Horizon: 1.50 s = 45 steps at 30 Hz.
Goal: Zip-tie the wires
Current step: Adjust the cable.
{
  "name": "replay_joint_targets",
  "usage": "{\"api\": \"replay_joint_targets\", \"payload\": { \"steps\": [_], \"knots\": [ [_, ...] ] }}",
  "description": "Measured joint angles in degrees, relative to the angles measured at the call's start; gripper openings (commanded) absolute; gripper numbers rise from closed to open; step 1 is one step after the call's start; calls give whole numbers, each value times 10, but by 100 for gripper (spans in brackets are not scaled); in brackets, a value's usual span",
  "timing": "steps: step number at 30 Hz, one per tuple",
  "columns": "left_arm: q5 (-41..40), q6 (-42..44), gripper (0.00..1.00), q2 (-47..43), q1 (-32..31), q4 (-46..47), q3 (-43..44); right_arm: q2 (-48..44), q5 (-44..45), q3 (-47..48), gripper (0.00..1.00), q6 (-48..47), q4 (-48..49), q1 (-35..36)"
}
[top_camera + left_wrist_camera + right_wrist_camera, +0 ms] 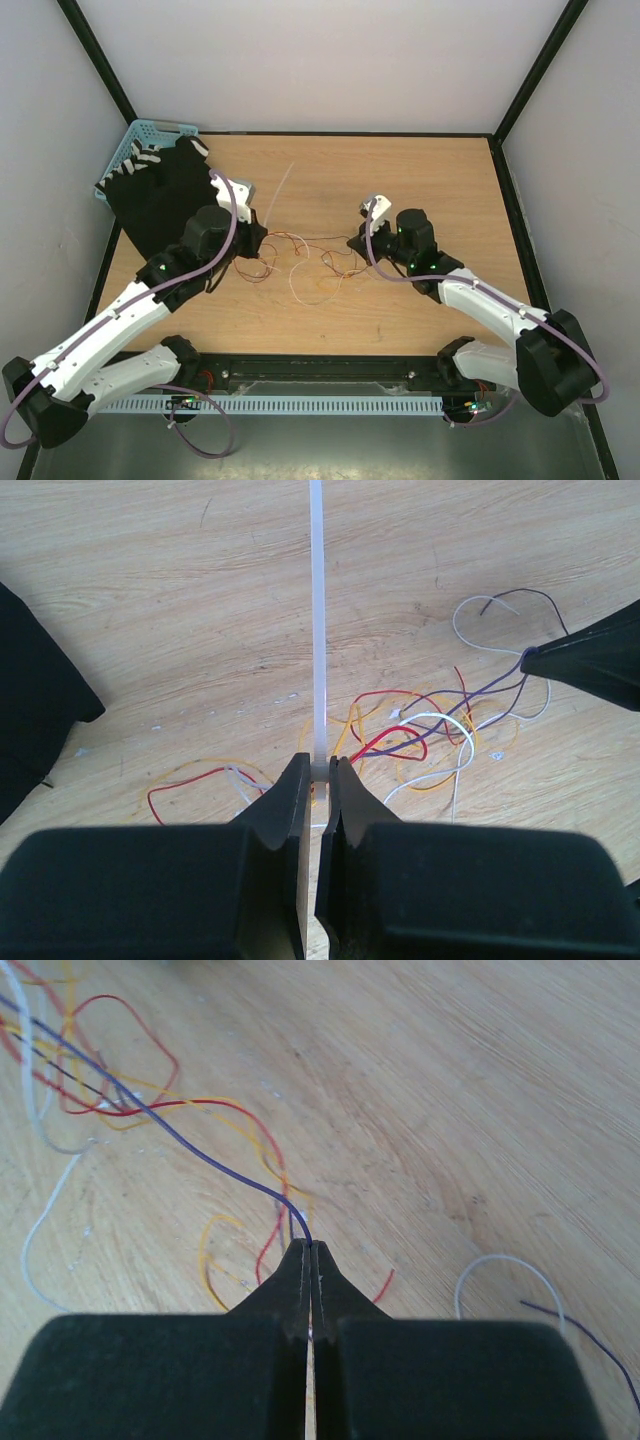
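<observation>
The wires (312, 265) are a loose tangle of thin red, orange, white and purple strands on the wooden table between the two grippers. My left gripper (262, 240) is shut on the head end of the zip tie (280, 195), a pale strip that points away towards the back. In the left wrist view the zip tie (317, 620) runs straight up from my shut left gripper (318, 770), with the wires (420, 735) just beyond. My right gripper (355, 243) is shut on a purple wire (200, 1155) at its tips (311, 1247).
A black cloth (165, 200) lies at the back left over a blue basket (150, 132); it also shows in the left wrist view (30, 690). The right gripper's finger (590, 660) shows in that view too. Walls enclose the table on three sides.
</observation>
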Motion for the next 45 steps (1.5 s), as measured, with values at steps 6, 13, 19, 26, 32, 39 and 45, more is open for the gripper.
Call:
{"api": "replay_joint_targets", "payload": {
  "steps": [6,13,19,26,32,39,45],
  "knots": [
    [0,0,0,-5,4,-3,0,-7,46,-6,0,22,-8,-16],
    [0,0,0,-6,12,-14,0,-9,82,-9,0,48,-18,-39],
    [1,0,0,-11,19,-16,0,-24,105,-22,0,72,-27,-74],
    [4,0,0,-18,23,-17,-1,-35,116,-31,0,89,-32,-93],
    [5,0,0,-23,25,-19,-1,-35,118,-36,0,94,-33,-99],
    [11,0,0,-22,25,-20,-1,-35,45,-36,41,90,-25,-101],
    [18,0,0,-12,25,-19,-1,-36,-17,-36,45,90,-12,-97]
  ]
}}
